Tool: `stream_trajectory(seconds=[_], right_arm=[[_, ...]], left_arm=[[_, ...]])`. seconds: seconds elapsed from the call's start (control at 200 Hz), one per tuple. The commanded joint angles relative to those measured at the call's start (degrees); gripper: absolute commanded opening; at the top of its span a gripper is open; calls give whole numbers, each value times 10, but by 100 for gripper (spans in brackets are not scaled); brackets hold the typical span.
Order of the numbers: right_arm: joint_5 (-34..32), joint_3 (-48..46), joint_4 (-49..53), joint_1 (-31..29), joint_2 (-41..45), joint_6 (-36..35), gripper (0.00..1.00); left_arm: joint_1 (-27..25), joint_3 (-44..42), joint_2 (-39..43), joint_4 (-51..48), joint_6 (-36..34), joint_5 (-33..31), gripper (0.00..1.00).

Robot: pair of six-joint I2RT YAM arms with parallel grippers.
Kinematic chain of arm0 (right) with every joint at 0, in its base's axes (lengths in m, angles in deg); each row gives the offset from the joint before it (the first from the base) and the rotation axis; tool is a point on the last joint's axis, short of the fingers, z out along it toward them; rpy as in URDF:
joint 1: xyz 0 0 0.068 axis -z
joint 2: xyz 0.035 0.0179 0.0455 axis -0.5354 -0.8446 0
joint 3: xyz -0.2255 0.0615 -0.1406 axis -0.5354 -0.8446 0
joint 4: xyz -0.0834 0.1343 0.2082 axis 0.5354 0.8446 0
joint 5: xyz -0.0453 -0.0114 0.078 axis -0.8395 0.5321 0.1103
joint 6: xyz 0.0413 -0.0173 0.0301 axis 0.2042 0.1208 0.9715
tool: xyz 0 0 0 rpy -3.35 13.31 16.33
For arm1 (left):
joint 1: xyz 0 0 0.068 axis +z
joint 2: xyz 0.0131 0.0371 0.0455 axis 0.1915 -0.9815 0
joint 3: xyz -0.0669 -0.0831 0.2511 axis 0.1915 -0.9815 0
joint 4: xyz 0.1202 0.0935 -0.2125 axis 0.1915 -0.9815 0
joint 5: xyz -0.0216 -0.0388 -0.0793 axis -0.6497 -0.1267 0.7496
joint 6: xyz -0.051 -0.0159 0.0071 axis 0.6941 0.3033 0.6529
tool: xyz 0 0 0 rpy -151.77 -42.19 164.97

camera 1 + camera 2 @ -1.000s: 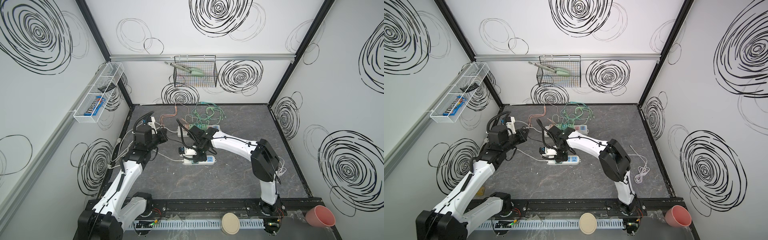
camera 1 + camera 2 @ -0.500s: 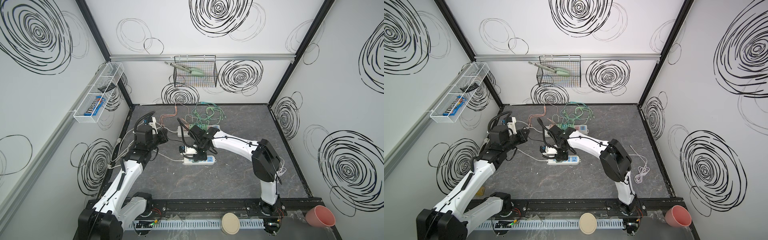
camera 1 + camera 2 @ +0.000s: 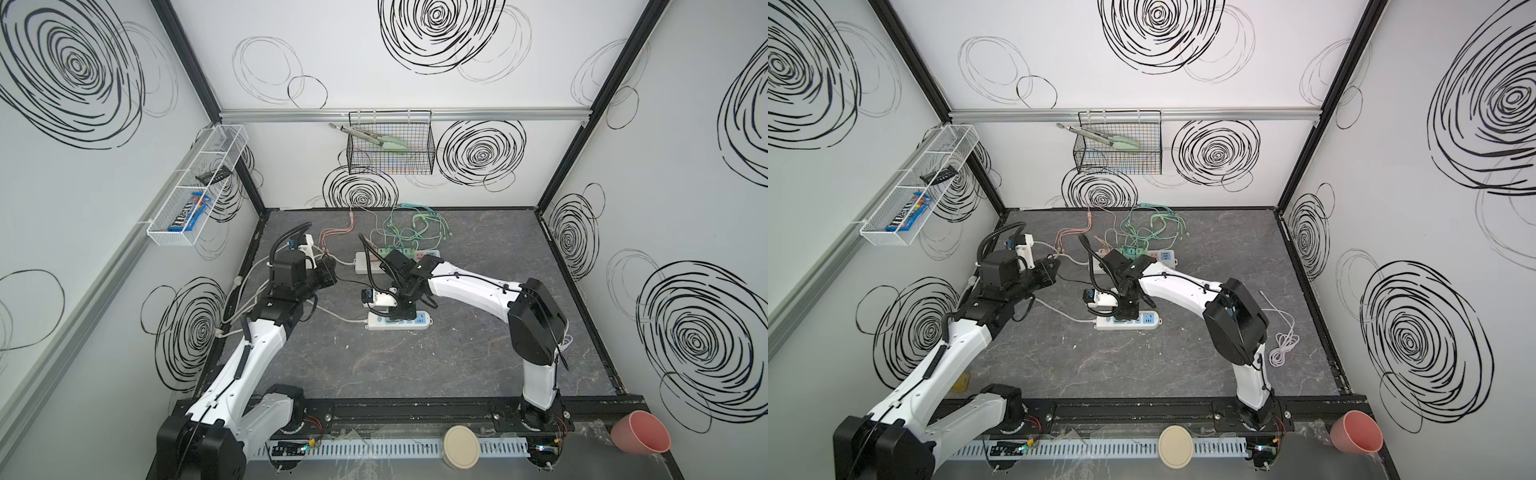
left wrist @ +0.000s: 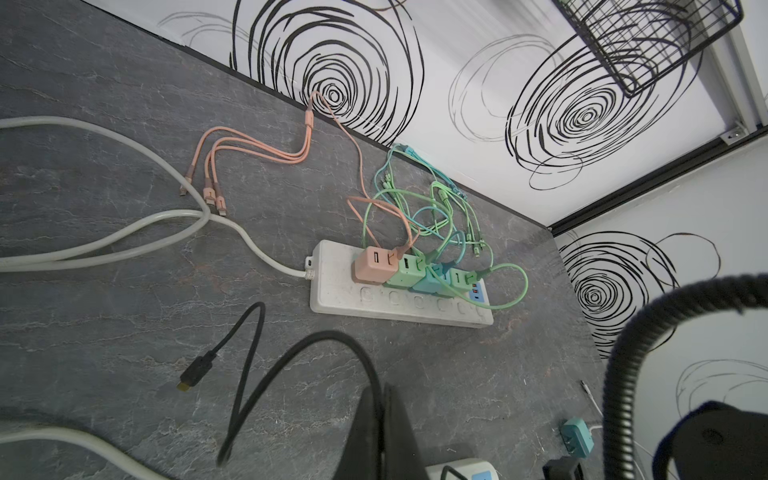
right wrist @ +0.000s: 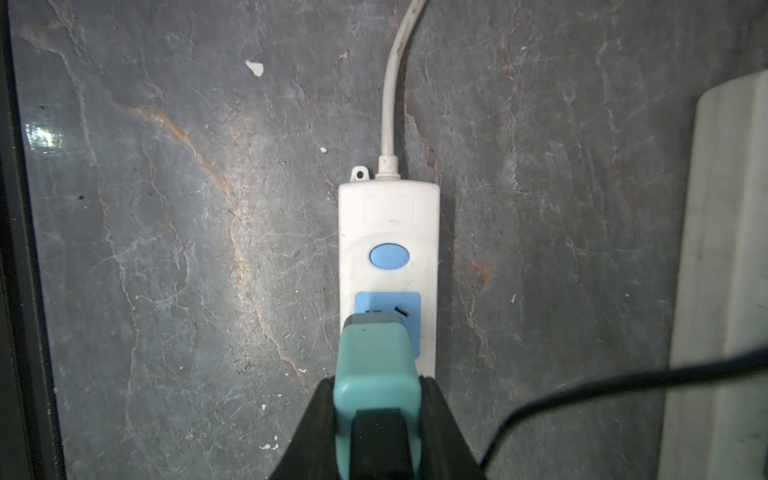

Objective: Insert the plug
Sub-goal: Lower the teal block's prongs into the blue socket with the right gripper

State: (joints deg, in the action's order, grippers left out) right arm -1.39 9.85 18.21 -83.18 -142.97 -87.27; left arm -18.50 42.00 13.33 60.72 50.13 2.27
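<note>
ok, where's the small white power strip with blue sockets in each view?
Top view: power strip mid-table, under right tool.
Top view: same spot.
Left wrist: bottom edge, cut off.
Right wrist: centre, teal plug over its socket.
Shared landmark: its white cord.

My right gripper (image 5: 377, 395): black fingers (image 5: 311, 432). Plug (image 5: 376, 357) in my grip: teal, plain. Power strip (image 5: 388, 216): white body, white cord, pale blue oval button (image 5: 389, 256), pale blue socket face (image 5: 386, 300). Table (image 5: 166, 208): dark grey marble pattern w/ whitish and rust veins. Rear strip (image 4: 336, 291): off-white, poss. speckled (view soft there). On it I read pink adapter (image 4: 371, 266), green adapter (image 4: 405, 270), teal adapter (image 4: 428, 286). Salmon cable (image 4: 266, 151); mint-green cables (image 4: 438, 193). Walls (image 3: 374, 95): white w/ black spiral scribbles.
</note>
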Motion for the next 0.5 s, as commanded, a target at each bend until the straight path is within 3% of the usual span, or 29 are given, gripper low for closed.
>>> stream_trajectory(seconds=[0.0, 0.495], right_arm=[[8, 6, 2, 1, 30, -6, 0], [20, -32, -19, 1, 14, -9, 0]], left_arm=[[-3, -2, -4, 17, -11, 1, 0], [-6, 0, -15, 14, -16, 8, 0]])
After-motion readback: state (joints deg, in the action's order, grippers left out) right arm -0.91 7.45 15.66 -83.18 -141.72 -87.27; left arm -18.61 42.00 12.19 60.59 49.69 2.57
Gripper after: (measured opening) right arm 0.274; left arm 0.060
